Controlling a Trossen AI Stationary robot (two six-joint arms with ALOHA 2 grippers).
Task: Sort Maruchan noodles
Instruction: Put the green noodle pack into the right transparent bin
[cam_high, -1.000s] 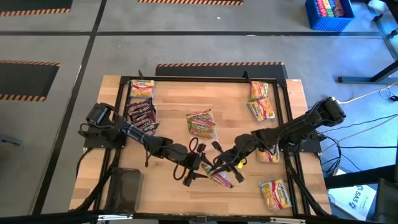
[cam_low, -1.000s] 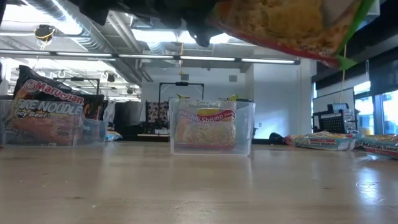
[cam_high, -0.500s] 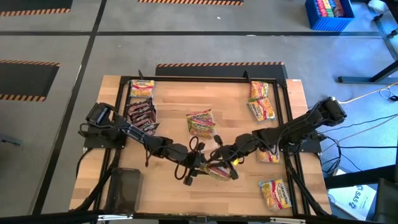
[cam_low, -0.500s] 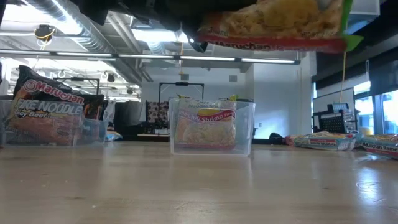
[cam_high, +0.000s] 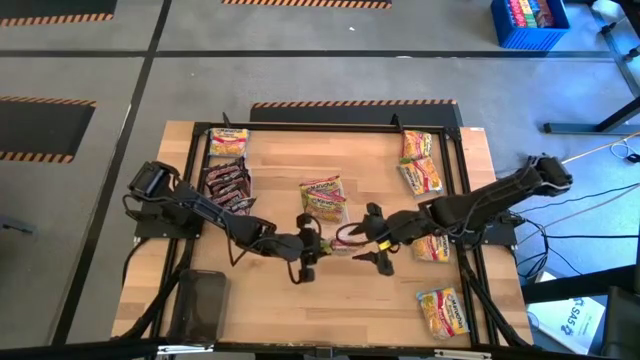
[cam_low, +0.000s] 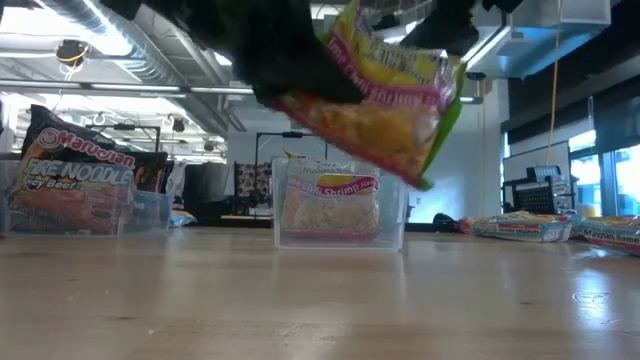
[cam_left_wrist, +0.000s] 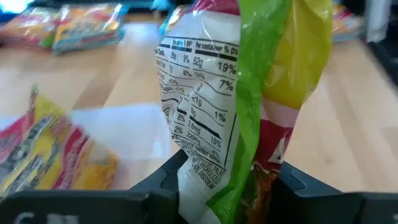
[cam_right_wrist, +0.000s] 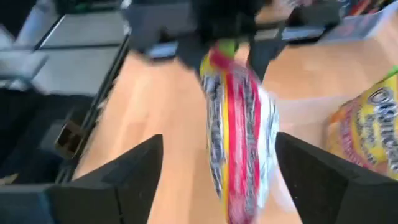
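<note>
Packet in hand: a lime shrimp Maruchan packet (cam_low: 385, 95) hangs in the air over mid-table, pinched at one end by the left gripper (cam_high: 312, 245), just in front of the clear tray (cam_low: 340, 203) of like packets.
Left gripper: clamped on the packet's crimped end (cam_left_wrist: 239, 186), one finger (cam_left_wrist: 165, 177) on each side.
Right gripper (cam_high: 372, 240): fingers (cam_right_wrist: 134, 168) spread apart, just beside the packet, gripping nothing.
Handling: light, I'd judge; crinkly slick film over a brittle noodle block, so it swings and could slip. The sealed end seam looks the safest hold.
Edges: the tray's thin rim could catch a dangling corner.
Open room: bare wood (cam_high: 290, 165) around the tray; other packets (cam_high: 420, 165) lie well apart by the right rail.
</note>
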